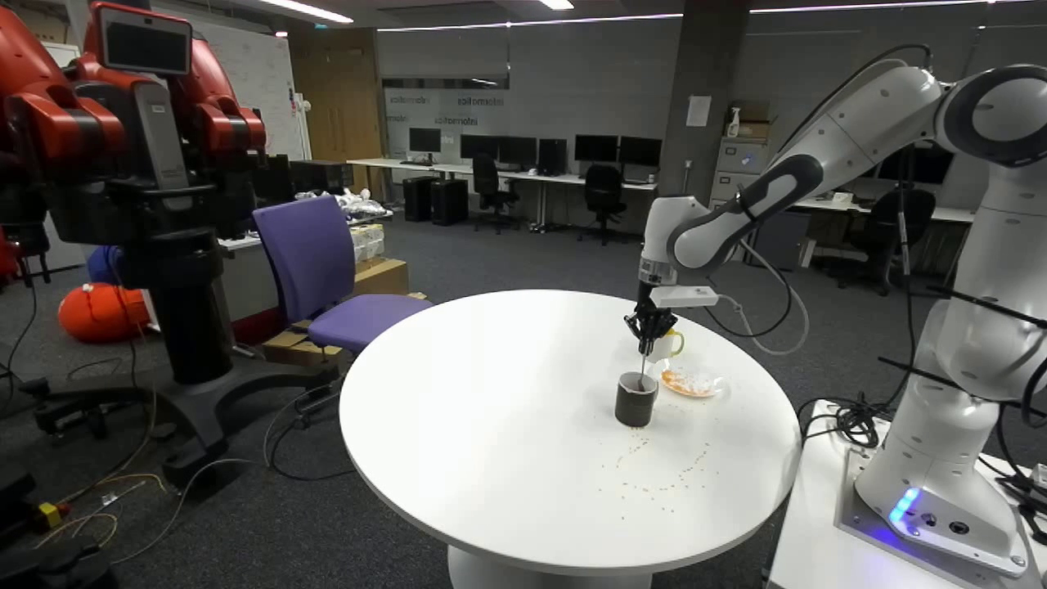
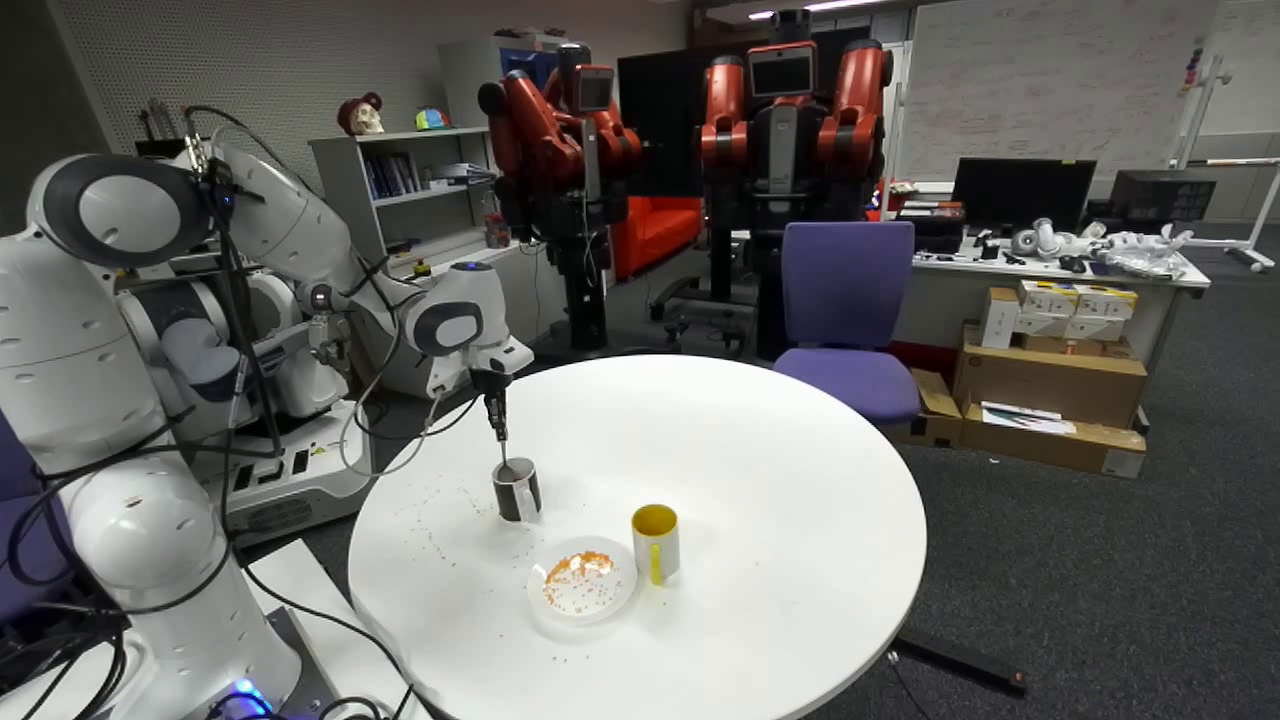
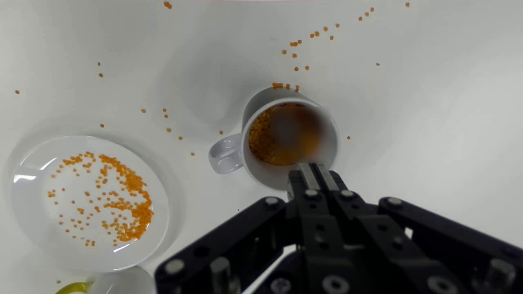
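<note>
My gripper (image 1: 646, 347) is shut on the handle of a thin metal spoon (image 1: 643, 366) and points down over a dark mug (image 1: 635, 406). In both exterior views the spoon (image 2: 505, 453) hangs upright below the gripper (image 2: 502, 432), its lower end inside the mug (image 2: 510, 498). In the wrist view the closed fingertips (image 3: 317, 168) overlap the near rim of the mug, which has a white inside and a white handle (image 3: 224, 155). Orange grains (image 3: 261, 141) fill its bottom. A blurred patch hides the spoon's bowl there.
A white plate (image 2: 612, 602) with orange grains (image 3: 137, 183) lies beside the mug. A white mug with yellow inside and handle (image 2: 656, 560) stands by the plate. Loose grains (image 1: 650, 489) are scattered on the round white table (image 1: 474, 409). A purple chair (image 1: 368, 317) stands at its edge.
</note>
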`<state>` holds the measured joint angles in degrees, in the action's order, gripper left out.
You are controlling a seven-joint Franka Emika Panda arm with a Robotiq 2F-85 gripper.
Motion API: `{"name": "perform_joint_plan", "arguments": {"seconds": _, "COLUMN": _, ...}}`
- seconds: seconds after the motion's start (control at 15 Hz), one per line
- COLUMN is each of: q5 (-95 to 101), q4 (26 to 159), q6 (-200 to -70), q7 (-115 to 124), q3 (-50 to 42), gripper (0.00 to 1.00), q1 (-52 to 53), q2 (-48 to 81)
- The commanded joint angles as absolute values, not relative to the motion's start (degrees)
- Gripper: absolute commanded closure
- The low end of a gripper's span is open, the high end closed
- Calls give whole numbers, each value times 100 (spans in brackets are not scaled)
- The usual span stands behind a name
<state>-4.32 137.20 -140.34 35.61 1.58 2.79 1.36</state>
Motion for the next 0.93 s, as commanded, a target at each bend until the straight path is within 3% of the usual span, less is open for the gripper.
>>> {"name": "perform_joint_plan", "arguments": {"seconds": 0.0, "q5": -674, "q4": 13996, "q6": -14450, "q7": 3141, "q3": 111, "gripper": 99, "q1": 213, "q2": 160}}
{"name": "perform_joint_plan", "arguments": {"seconds": 0.87, "q5": -1368, "q4": 13891, "q6": -15123, "q7": 2164, "q3": 214, "gripper": 99, "q1": 270, "q2": 775}}
